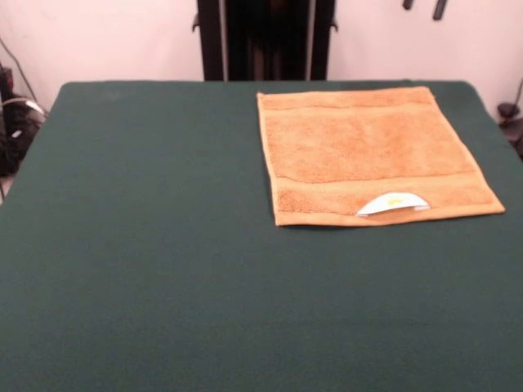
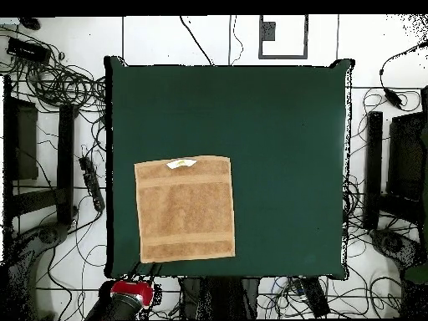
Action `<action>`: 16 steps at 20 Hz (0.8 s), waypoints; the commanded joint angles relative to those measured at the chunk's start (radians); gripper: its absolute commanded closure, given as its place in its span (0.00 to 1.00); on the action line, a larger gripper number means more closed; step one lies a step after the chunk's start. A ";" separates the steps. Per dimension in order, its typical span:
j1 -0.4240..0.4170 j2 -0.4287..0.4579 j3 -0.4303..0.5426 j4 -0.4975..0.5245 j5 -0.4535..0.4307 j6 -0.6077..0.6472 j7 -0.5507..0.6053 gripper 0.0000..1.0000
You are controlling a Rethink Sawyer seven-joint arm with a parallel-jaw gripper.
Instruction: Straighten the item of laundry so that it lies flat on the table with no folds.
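The orange-tan towel (image 1: 372, 155) lies spread out on the dark green table (image 1: 163, 245), at the far right near the robot's side. I see no folds in it. Its border bands run along the far and near edges, and a small white label (image 1: 393, 203) sticks up at the near edge. In the overhead view the towel (image 2: 185, 209) lies at the table's (image 2: 284, 150) lower left, with the label (image 2: 181, 163) at its top edge. My gripper (image 1: 423, 6) shows only as two dark tips at the top edge, apart and empty, above and behind the towel.
The black pedestal (image 1: 265, 39) stands behind the table's far edge. A red part of the arm (image 2: 131, 293) shows below the table's lower left corner. Cables (image 2: 58, 84) and black stands (image 2: 374, 167) surround the table on the floor.
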 commanded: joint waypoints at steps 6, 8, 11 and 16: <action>-0.302 -0.291 -0.071 -0.184 -0.303 0.350 -0.059 0.00; -0.416 -0.324 -0.004 -0.203 -0.388 0.359 -0.034 0.00; -0.510 -0.329 0.055 -0.244 -0.458 0.382 -0.002 0.00; -0.653 -0.329 0.149 -0.341 -0.504 0.481 0.026 0.00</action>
